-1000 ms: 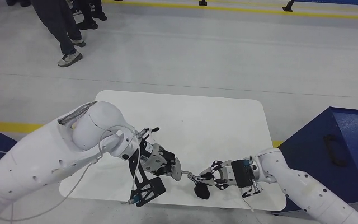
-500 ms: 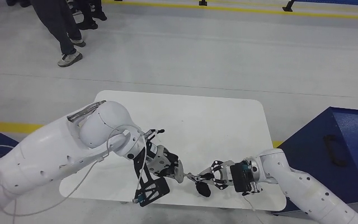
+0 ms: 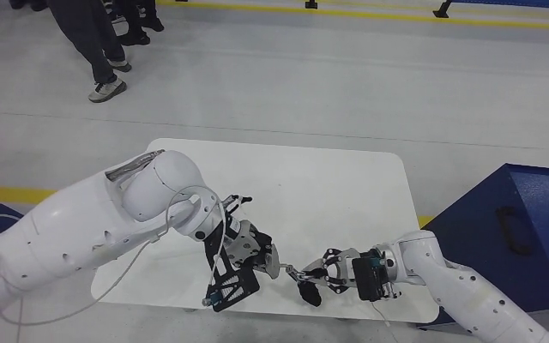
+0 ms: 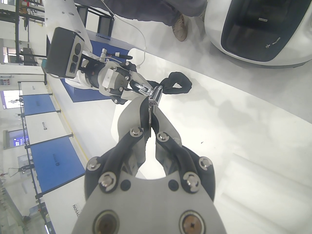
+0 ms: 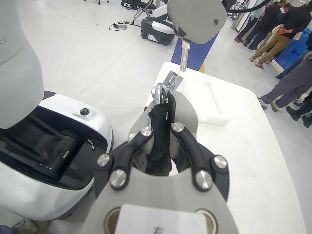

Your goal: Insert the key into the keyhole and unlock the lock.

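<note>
**Mia:** Where is the key [image 5: 184, 54] now?

**Tom:** The left gripper [image 4: 151, 119] has it; its jaws are pinched tight on the key's head; the thin part sticks out and points at the lock [image 5: 173, 80]; the tip is just beside the shiny end of the lock; I think it is not in the hole yet, but I cannot see the hole well enough to be sure.

**Mia:** Who holds the lock?

**Tom:** The right gripper [image 5: 167, 105]; its jaws are clamped on the lock, right where the black cable [image 4: 178, 86] meets the shiny part; the cable's loop hangs below, well above the table [image 3: 343, 180]; key and lock are both up in the air, over the table's edge nearest the robot, about halfway along it.

**Mia:** So how much is done?

**Tom:** Both things are picked up and lined up, I think; that is the first part; what is left is to push the key in, turn it, and let the lock come open; I see no sign that it is open.

**Mia:** Did anything move since a second ago?

**Tom:** A little; both grippers sank a bit; the elbow of the left arm [image 3: 146, 206] swung further over the table; the key and the lock stayed tip to tip.
</note>
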Controlling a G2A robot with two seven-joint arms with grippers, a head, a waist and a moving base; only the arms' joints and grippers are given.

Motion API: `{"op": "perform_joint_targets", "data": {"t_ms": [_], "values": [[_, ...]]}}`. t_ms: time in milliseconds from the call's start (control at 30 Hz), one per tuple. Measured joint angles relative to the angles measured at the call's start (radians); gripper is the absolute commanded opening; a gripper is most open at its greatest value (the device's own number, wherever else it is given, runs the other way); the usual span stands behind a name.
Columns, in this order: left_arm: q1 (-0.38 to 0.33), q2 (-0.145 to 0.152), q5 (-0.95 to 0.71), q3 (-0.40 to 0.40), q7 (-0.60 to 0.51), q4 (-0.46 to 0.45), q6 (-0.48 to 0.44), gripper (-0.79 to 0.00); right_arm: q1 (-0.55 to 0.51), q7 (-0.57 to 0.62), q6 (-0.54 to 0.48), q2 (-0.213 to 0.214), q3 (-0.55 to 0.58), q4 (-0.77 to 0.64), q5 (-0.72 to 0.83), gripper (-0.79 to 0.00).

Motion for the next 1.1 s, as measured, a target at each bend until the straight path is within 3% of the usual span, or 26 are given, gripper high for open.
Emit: {"op": "perform_joint_targets", "data": {"t_ms": [267,1100], "values": [[0.01,0.001,-0.007,0.004,0.011,-0.004,0.01,-0.785,-0.01,-0.009,0.007,-0.005,0.017,-0.005,-0.034,-0.785],[0.032,-0.034,-0.042,0.004,-0.042,0.009,-0.043,-0.785,-0.055,-0.121,0.058,-0.003,0.067,-0.026,-0.207,-0.785]]}}
